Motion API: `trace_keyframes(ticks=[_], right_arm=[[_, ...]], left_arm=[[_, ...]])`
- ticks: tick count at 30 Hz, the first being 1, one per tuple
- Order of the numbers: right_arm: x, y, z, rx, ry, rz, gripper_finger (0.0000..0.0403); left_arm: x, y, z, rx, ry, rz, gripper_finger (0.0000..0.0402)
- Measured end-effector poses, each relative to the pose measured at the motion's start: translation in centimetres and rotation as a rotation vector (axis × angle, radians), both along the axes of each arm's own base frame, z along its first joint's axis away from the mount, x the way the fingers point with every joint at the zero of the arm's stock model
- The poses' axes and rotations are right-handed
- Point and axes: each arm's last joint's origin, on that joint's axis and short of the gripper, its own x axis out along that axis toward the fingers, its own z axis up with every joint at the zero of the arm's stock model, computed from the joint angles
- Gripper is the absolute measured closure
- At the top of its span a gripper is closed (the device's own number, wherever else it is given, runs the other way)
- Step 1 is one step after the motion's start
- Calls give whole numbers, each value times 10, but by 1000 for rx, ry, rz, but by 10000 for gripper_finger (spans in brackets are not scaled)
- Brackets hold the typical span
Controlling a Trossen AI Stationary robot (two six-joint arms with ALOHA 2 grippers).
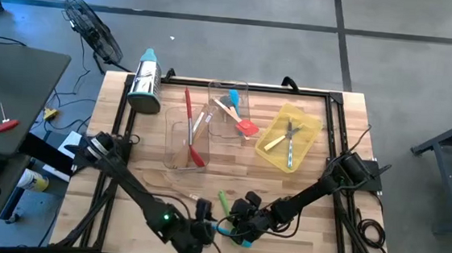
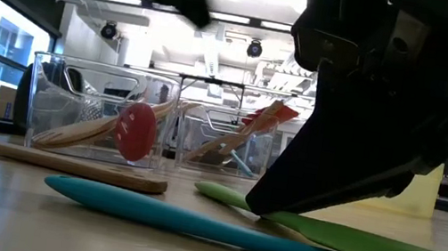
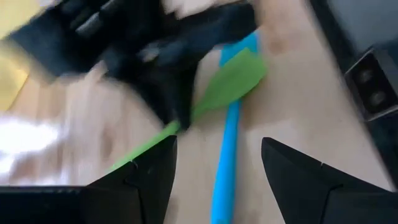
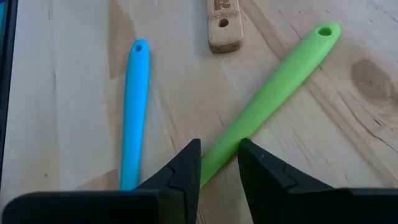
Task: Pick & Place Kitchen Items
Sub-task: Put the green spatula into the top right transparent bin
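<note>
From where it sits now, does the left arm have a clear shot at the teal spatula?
Probably not cleanly. The left end effector is open, with the teal spatula lying between its fingers, but the right end effector straddles the green spatula lying across it.

Both arms reach in low to the table's near edge, their wrists close together. The right gripper (image 4: 219, 163) points down with its fingers narrowly parted, while the left gripper (image 3: 217, 174) beside it appears spread wide.
</note>
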Motion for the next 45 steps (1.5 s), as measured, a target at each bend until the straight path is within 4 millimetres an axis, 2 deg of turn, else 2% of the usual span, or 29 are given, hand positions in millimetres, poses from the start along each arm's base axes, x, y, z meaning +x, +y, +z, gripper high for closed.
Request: trace_keyframes(ticks=[4, 6, 11, 14, 18, 26, 30, 33, 39, 45], right_arm=[[1, 1, 0, 11, -9, 5, 311], [1, 1, 0, 17, -15, 6, 311], [2, 1, 0, 30, -17, 7, 311], [3, 0, 0, 42, -24, 6, 311], [6, -1, 1, 67, -29, 11, 311], [9, -4, 1, 114, -19, 5, 311], [10, -4, 1, 125, -23, 10, 312], [10, -3, 1, 138, -27, 16, 312], [9, 0, 1, 147, -36, 23, 312], [9, 3, 2, 153, -42, 29, 312]], left_arm=[[-2, -17, -8, 15, -43, -43, 174], [-12, -24, -12, 40, -50, -7, 174], [-30, -40, -8, 112, -165, 61, 174], [-39, -51, -6, 90, -225, 84, 174], [-42, -62, -21, 72, -264, 117, 174], [-27, -81, -62, 22, -353, 147, 174], [-15, -86, -67, 14, -412, 190, 174], [1, -89, -73, 44, -414, 195, 174], [39, -92, -72, 183, -379, 155, 174], [49, -90, -58, 226, -294, 151, 174]])
